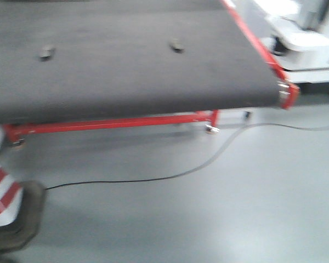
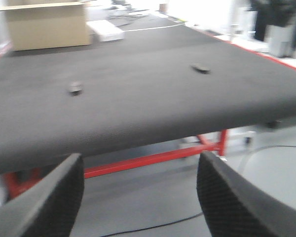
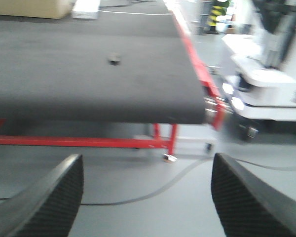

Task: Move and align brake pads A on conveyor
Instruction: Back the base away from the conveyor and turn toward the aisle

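Locating the pads: I can find two brake pads, the left pad [image 1: 46, 52] and the right pad [image 1: 176, 46]. Both lie flat on the conveyor [image 1: 126, 87], well apart from each other and back from its near edge. If there are more, they are outside my views.
Pad orientation: too blurred for me to say how either one is turned.
Left fingers [image 2: 49, 197]: spread wide with nothing between them, hanging over the floor short of the belt's near edge.
Right fingers [image 3: 44, 202]: also spread wide and empty, also over the floor and not yet over the belt.
Progress: I judge the job barely begun. Neither pad is touched or held, so all the moving and lining up is left, and I must first get within reach of the belt.
Front view: the red frame [image 1: 109, 124] under the belt, a black cable [image 1: 153, 178] trailing across the floor, and a red-and-white striped post [image 1: 0, 192] at lower left.
Left wrist view: a cardboard box [image 2: 47, 24] at the belt's far end, with both pads in sight.
Right wrist view: a white machine [image 3: 266, 84] beside the belt's right edge. It shows just one pad, the right one by my reckoning.
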Available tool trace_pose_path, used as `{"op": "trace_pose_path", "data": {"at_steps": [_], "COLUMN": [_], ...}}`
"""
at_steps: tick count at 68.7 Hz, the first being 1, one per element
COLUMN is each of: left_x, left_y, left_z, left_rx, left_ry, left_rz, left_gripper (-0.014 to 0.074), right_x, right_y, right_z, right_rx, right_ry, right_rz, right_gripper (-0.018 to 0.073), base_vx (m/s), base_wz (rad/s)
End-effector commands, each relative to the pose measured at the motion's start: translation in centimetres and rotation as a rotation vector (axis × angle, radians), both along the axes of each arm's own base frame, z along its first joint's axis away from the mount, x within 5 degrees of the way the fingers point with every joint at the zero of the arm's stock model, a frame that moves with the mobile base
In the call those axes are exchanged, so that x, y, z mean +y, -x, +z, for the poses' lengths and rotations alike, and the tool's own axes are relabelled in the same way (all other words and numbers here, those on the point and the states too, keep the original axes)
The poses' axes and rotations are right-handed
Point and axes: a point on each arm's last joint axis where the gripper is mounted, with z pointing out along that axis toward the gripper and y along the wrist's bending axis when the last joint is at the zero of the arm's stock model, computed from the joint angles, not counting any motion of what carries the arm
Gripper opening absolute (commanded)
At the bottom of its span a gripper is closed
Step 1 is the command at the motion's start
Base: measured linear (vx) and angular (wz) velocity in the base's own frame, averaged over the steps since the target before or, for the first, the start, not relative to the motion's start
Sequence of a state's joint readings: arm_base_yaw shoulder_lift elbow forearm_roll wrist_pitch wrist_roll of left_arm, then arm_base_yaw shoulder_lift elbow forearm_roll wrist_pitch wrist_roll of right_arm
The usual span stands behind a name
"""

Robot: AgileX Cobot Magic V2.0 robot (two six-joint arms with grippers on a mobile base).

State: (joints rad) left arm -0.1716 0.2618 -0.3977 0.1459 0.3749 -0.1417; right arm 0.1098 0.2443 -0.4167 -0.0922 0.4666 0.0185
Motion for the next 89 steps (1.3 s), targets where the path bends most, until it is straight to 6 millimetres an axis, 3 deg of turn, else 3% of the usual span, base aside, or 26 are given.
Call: {"op": "trace_pose_path", "data": {"at_steps": [1,89], "left_x": [-0.12,-0.12], "left_y": [-0.06,-0.08], "left_z": [1.38,1.36], "left_rx": [-0.086,-0.084], "left_ry": [0.011,0.011], "left_rz": [-0.013,-0.013], "left_gripper": [0.046,0.046], "right_x": [0.0,-0.01], "right_y": [-0.08,-0.08], "right_z": [1.49,1.46], "right_rx": [-0.095,-0.092], "right_ry": [0.011,0.011], "right_rz": [0.0,0.0], "right_gripper": [0.0525,0.0525], "base_vx": [-0.15,-0.17], "base_wz": [-0.68,-0.85]}}
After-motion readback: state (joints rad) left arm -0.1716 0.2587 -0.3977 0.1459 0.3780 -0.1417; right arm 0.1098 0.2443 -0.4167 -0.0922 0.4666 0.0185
